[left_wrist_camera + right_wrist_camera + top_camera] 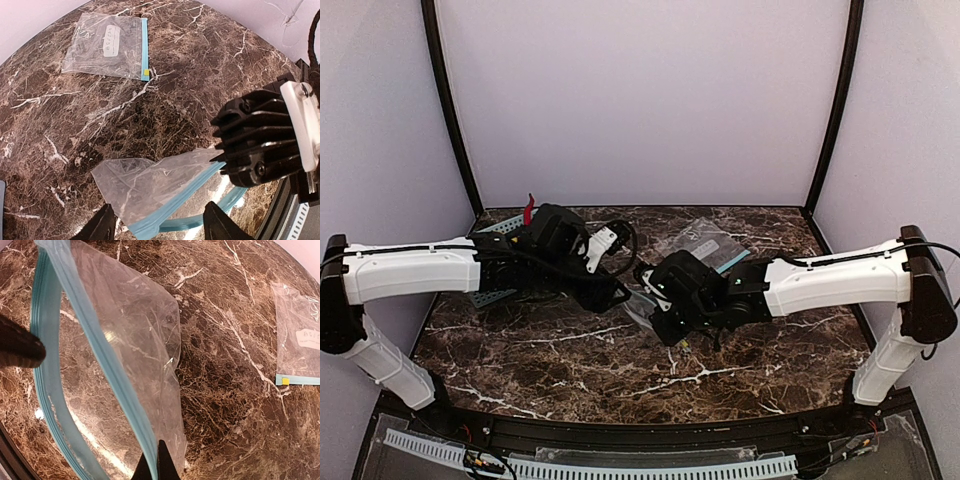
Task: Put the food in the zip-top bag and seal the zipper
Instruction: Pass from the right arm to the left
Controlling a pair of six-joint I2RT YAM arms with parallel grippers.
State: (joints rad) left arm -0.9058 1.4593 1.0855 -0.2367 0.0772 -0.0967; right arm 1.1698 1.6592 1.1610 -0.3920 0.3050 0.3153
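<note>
Top view: high up behind the arm bases, facing forward and down, far enough to take in the whole table. Left wrist view: just behind the left gripper, looking down, close on the bag. Right wrist view: behind the right gripper, even closer on the same bag, seen from the other side. All three share the bag and the spare bag, which lies farther off in both wrist views.

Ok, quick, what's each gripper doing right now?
Left gripper: open, jaws either side of the zip-top bag at its zipper.
Right gripper: shut on that bag's zipper.
</note>
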